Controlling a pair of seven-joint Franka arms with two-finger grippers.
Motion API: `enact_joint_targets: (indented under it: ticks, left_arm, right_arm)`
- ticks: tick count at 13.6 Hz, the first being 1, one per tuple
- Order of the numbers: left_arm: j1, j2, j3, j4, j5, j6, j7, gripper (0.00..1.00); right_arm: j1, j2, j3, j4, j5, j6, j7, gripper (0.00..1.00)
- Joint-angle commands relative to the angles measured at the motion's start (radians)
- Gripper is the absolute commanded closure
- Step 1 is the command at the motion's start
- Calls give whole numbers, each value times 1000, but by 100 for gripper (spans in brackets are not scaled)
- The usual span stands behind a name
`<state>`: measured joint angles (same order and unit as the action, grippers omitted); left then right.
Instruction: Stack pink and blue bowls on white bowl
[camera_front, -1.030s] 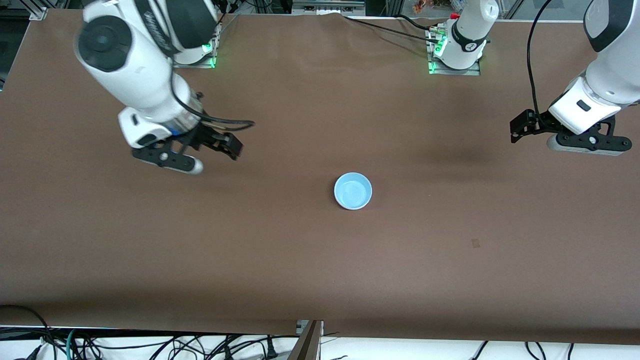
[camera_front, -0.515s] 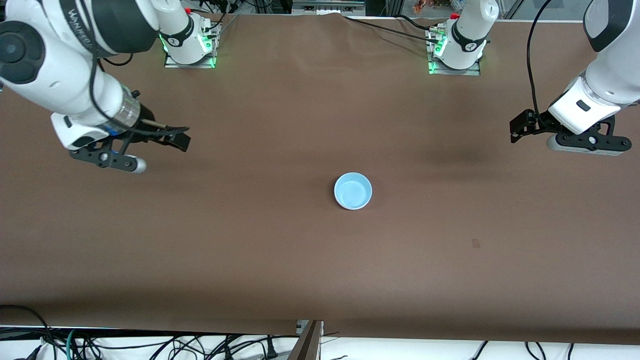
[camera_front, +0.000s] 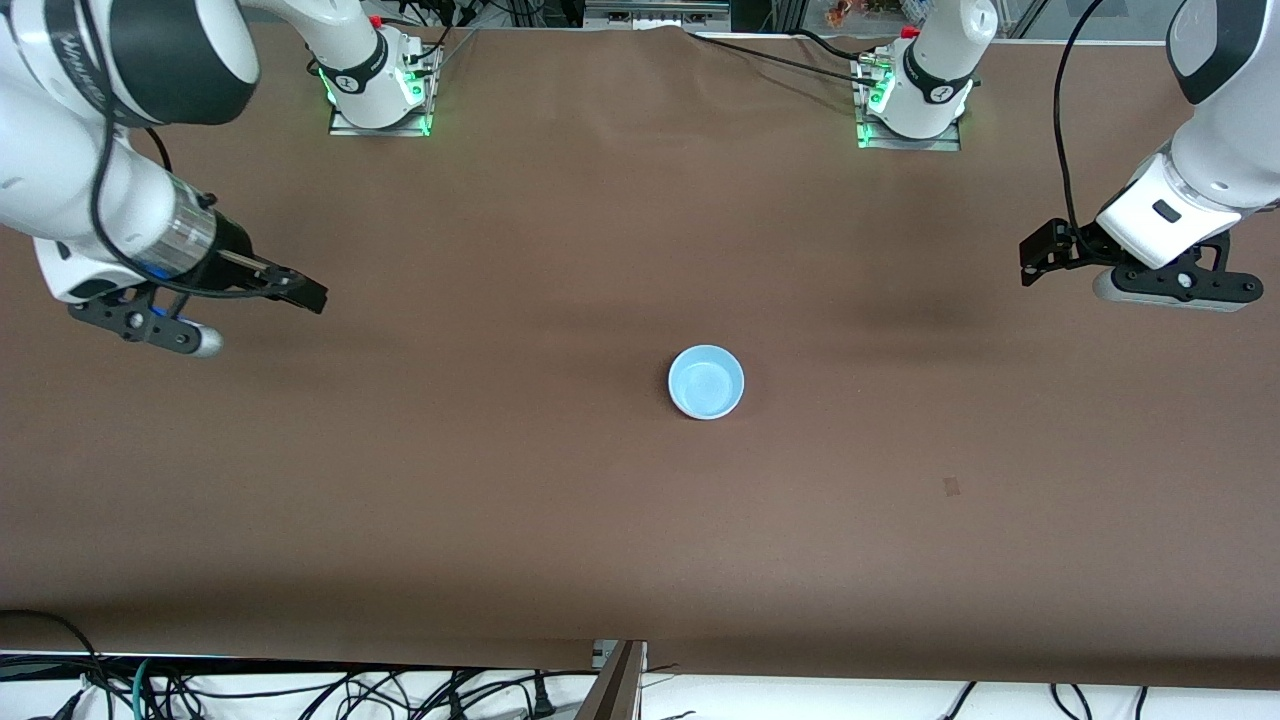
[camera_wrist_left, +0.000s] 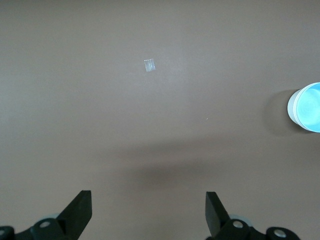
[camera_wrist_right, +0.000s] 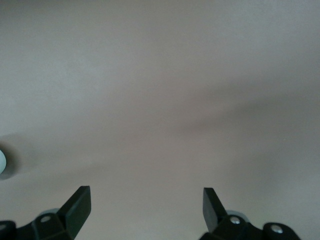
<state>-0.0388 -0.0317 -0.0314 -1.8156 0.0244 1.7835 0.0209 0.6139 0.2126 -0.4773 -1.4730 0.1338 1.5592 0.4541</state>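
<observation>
A light blue bowl (camera_front: 706, 381) stands upright in the middle of the table. It also shows at the edge of the left wrist view (camera_wrist_left: 306, 107), where its outer wall looks pale. No pink bowl or white bowl shows apart from it; whatever lies under it is hidden. My right gripper (camera_front: 150, 325) is open and empty, up over bare table at the right arm's end. My left gripper (camera_front: 1175, 288) is open and empty, waiting over bare table at the left arm's end. Each wrist view shows its own fingertips spread wide, left (camera_wrist_left: 148, 210) and right (camera_wrist_right: 146, 207).
A brown mat (camera_front: 500, 500) covers the table. A small tape mark (camera_front: 951, 486) lies on it toward the left arm's end, nearer the front camera than the bowl. Cables hang below the table's front edge.
My right arm has swung away from the middle of the table toward its own end, gripper empty. The blue bowl and the left arm have not moved.
</observation>
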Motion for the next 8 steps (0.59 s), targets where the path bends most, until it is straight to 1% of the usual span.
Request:
enact_joint_targets:
  ticks: [1, 2, 3, 4, 5, 6, 7, 8]
  left_arm:
    - [-3, 10, 2, 25, -8, -18, 17, 0]
    - [-3, 10, 2, 25, -8, -19, 17, 0]
    - [-3, 10, 2, 25, -8, -19, 17, 0]
    - [-3, 10, 2, 25, -8, -18, 16, 0]
    - [-3, 10, 2, 25, -8, -19, 16, 0]
    - [-3, 10, 2, 25, -8, -18, 16, 0]
    - [-3, 10, 2, 25, -8, -19, 17, 0]
    - [-3, 10, 2, 25, -8, -19, 16, 0]
  right_arm:
    - [0, -55, 12, -55, -16, 24, -8, 1]
    - [-2, -56, 16, -58, -17, 28, -9, 1]
    - [-37, -59, 43, -58, -17, 28, -11, 1]
    - [-116, -62, 136, -58, -19, 32, -9, 1]
    - [-228, -68, 255, -58, -22, 33, -9, 1]
    - [-318, -78, 360, -75, -42, 42, -9, 1]
    - [-383, -99, 437, -114, -68, 74, -9, 1]
    - [-434, -129, 491, -163, -75, 114, -11, 1]
